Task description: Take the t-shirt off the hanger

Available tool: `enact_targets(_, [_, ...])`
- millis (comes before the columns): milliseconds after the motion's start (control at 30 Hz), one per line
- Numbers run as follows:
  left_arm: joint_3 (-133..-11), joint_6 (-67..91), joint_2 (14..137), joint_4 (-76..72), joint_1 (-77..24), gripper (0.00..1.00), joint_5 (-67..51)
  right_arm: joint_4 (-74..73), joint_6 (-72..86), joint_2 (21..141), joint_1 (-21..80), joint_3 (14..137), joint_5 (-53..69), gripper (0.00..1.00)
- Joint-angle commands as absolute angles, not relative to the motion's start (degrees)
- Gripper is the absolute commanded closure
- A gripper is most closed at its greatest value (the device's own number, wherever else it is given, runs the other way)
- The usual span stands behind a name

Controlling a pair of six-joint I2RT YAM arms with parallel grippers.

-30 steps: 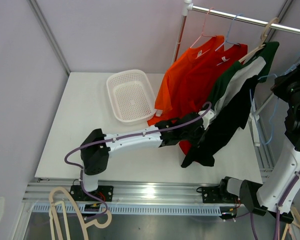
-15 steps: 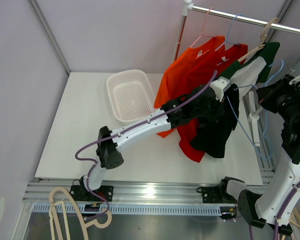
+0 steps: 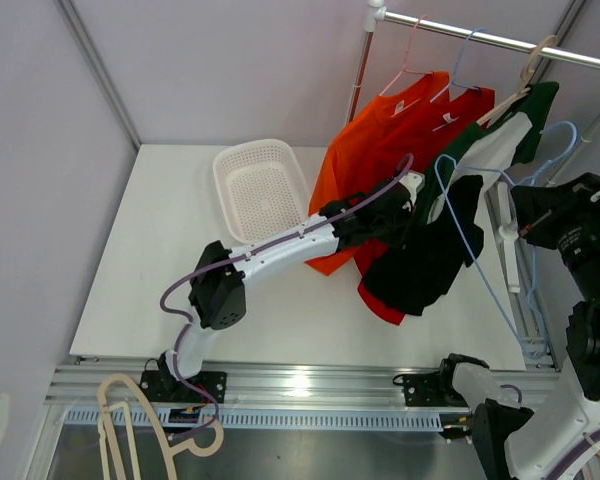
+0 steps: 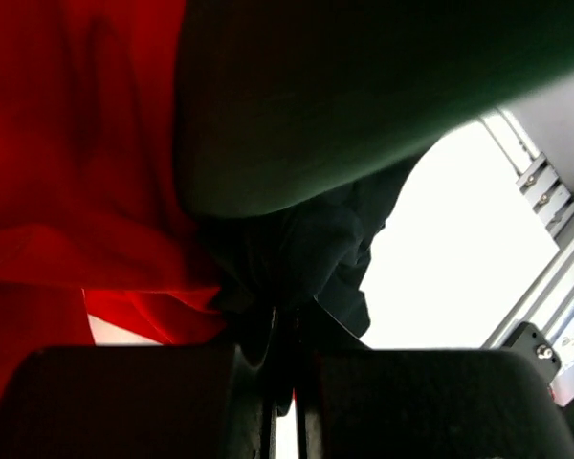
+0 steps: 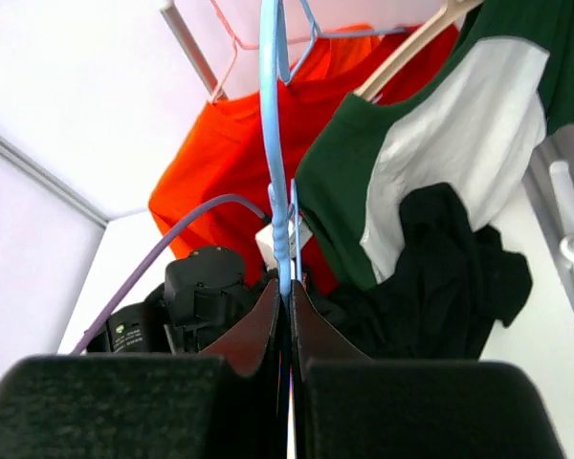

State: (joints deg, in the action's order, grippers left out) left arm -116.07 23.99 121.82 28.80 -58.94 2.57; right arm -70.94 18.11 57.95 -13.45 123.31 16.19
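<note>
the left gripper (image 4: pixel 285 330) has its jaws pressed together on a bunched fold of the black t-shirt (image 4: pixel 306 258), the cloth coming up right out of the slit between the fingers. in the top view that arm reaches out over the table (image 3: pixel 160 280) and the black t-shirt hangs down from the pinch in a loose clump, in front of the lower part of the red t-shirt (image 3: pixel 380 150). the right gripper (image 5: pixel 285 306) is clamped thin on the wire of the blue hanger (image 5: pixel 271 143), which runs straight up out of its fingertips. the hanger sits just to the right of the black t-shirt, most of its wire bare; i cannot tell if its far shoulder is touching the cloth. a green and white shirt (image 3: pixel 500 140) hangs on the rail (image 3: pixel 480 38) behind. a white basket (image 3: pixel 223 185) lies on the table, well apart.
</note>
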Motion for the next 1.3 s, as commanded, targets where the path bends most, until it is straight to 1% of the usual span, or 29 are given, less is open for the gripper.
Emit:
enact_targets(0, [-115.2,25.0,116.6,26.1,-59.2,0.99,2.9,-72.3,16.2,62.4,-13.3,120.9,18.5,0.99])
enact_targets(67, [-114.4,24.9,115.3,25.9,-59.2,0.99,1.8,-65.9,18.2,58.3,-13.3,116.8,12.2,0.99])
enact_targets(100, [-113.7,24.8,114.6,25.8,-59.3,0.99,1.3,-63.2,18.5,56.9,-13.3,112.1,6.4,1.00])
enact_targets(133, [-112.7,24.5,113.0,25.7,-59.7,0.99,0.4,-59.8,18.6,55.9,-13.3,110.6,3.5,1.00])
enact_targets(233, [-110.1,22.1,108.3,25.1,-61.4,0.99,0.4,-60.7,17.0,56.9,-13.3,111.8,-5.4,1.00])
enact_targets(267, [-107.9,21.1,107.1,24.9,-62.1,0.99,0.4,-61.2,16.3,57.6,-13.3,112.6,-6.6,1.00])
enact_targets(400, [-105.2,19.6,102.3,26.6,-63.7,0.99,0.4,-60.1,16.9,58.3,-13.3,114.0,-5.0,1.00])
enact_targets(567, [-101.3,19.0,99.7,25.9,-63.7,0.99,0.7,-55.1,19.2,57.9,-13.2,112.6,6.7,1.00])
enact_targets(633, [-101.5,18.9,99.8,26.4,-63.6,0.99,0.4,-53.7,19.3,57.6,-13.3,112.5,7.4,1.00])
enact_targets(833, [-100.3,18.6,99.2,25.7,-64.1,0.99,0.4,-47.6,15.3,55.3,-13.2,113.6,3.2,1.00])
enact_targets(967, [-99.6,18.3,98.0,25.8,-64.2,0.99,0.4,-48.3,12.5,56.1,-13.2,117.4,-5.0,1.00])
enact_targets(1000, [-99.7,18.2,97.7,26.0,-64.4,0.99,-1.1,-49.0,12.1,56.3,-13.2,118.1,-7.9,1.00])
enact_targets(1100, [-100.2,17.6,95.3,26.8,-64.7,0.99,-1.8,-49.3,10.9,56.2,-13.1,117.0,-9.9,1.00])
enact_targets(1267, [-106.9,16.4,93.2,34.2,-64.7,0.99,-3.2,-47.7,10.5,55.6,-13.2,113.2,-11.4,1.00])
